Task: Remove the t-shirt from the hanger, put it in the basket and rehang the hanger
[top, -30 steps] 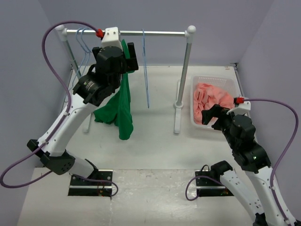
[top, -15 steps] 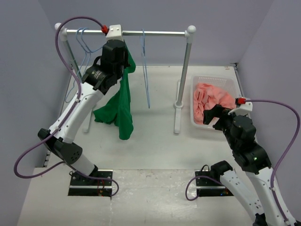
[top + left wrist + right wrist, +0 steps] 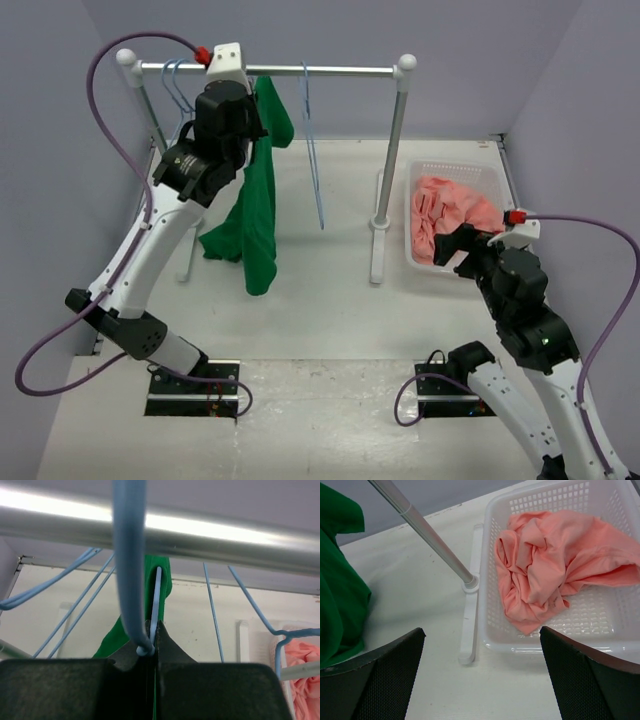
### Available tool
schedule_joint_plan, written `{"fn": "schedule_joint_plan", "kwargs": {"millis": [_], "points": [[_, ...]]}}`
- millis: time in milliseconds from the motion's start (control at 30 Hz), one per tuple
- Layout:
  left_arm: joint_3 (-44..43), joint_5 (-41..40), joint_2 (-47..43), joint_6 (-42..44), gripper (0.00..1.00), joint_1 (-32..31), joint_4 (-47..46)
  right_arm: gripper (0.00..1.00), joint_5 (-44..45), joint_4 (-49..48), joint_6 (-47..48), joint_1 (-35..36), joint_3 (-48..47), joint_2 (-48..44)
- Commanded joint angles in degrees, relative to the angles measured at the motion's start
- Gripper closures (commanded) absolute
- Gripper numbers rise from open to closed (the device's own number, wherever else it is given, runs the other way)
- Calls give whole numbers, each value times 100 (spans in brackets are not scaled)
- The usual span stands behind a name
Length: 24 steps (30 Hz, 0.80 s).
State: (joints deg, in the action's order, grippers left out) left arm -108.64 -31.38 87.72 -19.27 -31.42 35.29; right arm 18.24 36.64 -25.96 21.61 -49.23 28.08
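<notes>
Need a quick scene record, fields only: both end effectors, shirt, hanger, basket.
left end effector: shut on the neck of the blue hanger, just under the rail
right end effector: open, empty, above the table by the basket
t-shirt: dark green, hanging from the blue hanger, not off yet
basket contents: crumpled pink cloth
spare hanger: bare, on the rail right of the t-shirt

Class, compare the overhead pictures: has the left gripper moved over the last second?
Yes. The left gripper shifted left along the rail, closing on the hanger.
</notes>
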Motion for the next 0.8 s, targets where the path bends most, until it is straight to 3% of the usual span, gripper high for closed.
{"fn": "schedule_joint_plan", "kwargs": {"millis": [0,100,300,467,733,767], "points": [[-509,78,-440,177,100,4,-391,1,-267,45,20,-7,19,-100],[-422,281,-729,143,100,-4,-111,1,-540,10,134,-7,54,-83],[668,879,-1854,-7,100,-179,13,1,-1207,-175,476,-7,159,119],[1397,1799,-2935,-270,100,-224,154,1,-1884,-438,626,2,151,312],[2196,3092,-3919,-262,100,-233,1805,1,-3018,-799,1083,527,116,347],[2302,3633,-3973,-183,100,-233,1893,1,-3045,-799,1127,642,107,400]]}}
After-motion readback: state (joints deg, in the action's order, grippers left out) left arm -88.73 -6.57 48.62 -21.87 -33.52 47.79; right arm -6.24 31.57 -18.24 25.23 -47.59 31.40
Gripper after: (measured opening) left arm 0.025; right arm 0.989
